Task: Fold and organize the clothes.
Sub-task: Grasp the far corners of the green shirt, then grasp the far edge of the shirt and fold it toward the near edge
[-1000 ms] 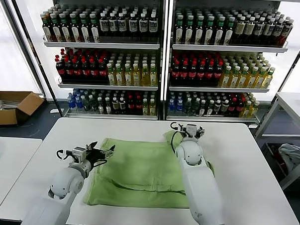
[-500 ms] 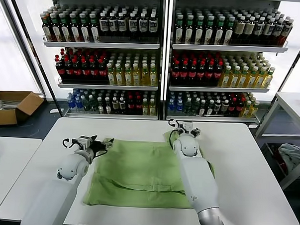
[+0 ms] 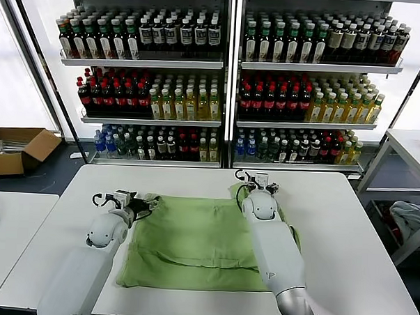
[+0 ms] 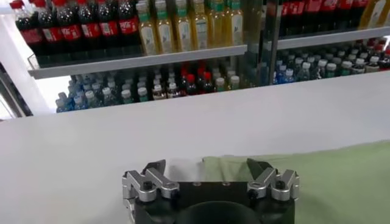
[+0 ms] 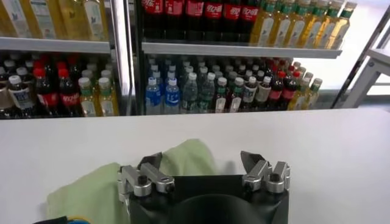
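One of the clothes, a light green shirt (image 3: pixel 193 233), lies spread plain side up on the white table (image 3: pixel 346 226). My left gripper (image 3: pixel 144 204) hovers open at the shirt's far left corner. In the left wrist view that gripper (image 4: pixel 207 167) has the corner of the shirt (image 4: pixel 317 176) reaching in between its spread fingers. My right gripper (image 3: pixel 259 179) stands open at the far right corner. In the right wrist view a raised bump of green shirt (image 5: pixel 183 155) sits just ahead of its left finger, and the gripper (image 5: pixel 201 161) holds nothing.
Drink shelves (image 3: pixel 227 81) full of bottles stand right behind the table's far edge. A cardboard box (image 3: pixel 15 149) sits on the floor at the left. A side table (image 3: pixel 413 145) and a bundle of cloth (image 3: pixel 406 215) are at the right.
My left gripper has moved away from me along the shirt's left edge to its far corner. The right gripper has edged slightly farther toward the far edge. Both stayed open.
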### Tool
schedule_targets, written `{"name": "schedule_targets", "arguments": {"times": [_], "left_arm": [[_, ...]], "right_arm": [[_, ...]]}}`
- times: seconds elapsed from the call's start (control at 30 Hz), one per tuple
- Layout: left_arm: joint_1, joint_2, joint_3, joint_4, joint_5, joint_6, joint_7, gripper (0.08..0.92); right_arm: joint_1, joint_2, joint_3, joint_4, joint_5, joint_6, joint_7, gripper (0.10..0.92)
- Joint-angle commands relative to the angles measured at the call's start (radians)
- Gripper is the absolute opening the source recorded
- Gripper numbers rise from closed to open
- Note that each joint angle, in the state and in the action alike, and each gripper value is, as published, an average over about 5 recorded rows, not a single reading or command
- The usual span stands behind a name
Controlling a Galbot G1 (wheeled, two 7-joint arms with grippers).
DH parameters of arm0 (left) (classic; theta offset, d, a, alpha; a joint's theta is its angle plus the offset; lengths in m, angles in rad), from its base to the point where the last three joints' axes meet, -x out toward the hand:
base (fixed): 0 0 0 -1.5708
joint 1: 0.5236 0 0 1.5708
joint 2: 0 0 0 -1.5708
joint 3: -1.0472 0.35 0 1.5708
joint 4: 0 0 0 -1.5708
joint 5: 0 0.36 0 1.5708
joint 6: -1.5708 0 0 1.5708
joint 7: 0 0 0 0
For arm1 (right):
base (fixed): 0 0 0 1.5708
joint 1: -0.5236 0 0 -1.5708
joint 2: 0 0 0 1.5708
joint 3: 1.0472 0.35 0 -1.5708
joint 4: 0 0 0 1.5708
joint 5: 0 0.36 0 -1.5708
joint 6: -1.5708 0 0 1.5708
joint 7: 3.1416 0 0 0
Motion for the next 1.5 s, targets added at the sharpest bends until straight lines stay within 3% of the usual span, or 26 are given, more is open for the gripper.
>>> {"name": "schedule_targets", "arguments": {"times": [0.03, 0.13, 0.27, 0.7, 0.9, 1.03, 1.5], "left_arm": [[0.005, -0.003, 0.008, 0.003, 0.012, 0.005, 0.004, 0.811], [0.015, 0.0, 0.012, -0.008, 0.018, 0.007, 0.009, 0.748], [0.021, 0.005, 0.017, -0.015, 0.022, 0.008, 0.012, 0.627], [0.028, 0.001, 0.025, -0.034, 0.022, 0.004, 0.018, 0.255], [0.029, -0.003, 0.021, -0.031, 0.019, -0.073, 0.024, 0.103], [0.031, -0.002, 0.017, -0.052, 0.017, -0.111, 0.024, 0.085], [0.097, 0.02, -0.011, -0.172, 0.027, -0.147, 0.027, 0.084]], "right_arm": [[-0.002, 0.002, 0.0, -0.016, 0.005, -0.004, -0.001, 0.823], [-0.02, -0.001, 0.003, -0.002, 0.021, -0.01, 0.004, 0.803], [-0.052, -0.006, 0.007, 0.02, 0.033, -0.015, 0.006, 0.716], [-0.127, -0.002, 0.015, 0.067, 0.041, -0.016, -0.003, 0.337], [-0.148, -0.008, 0.016, 0.104, 0.045, -0.004, -0.009, 0.166], [-0.159, -0.018, 0.013, 0.173, 0.048, 0.009, -0.018, 0.109], [-0.22, -0.065, -0.023, 0.471, 0.046, 0.037, -0.023, 0.109]]}}
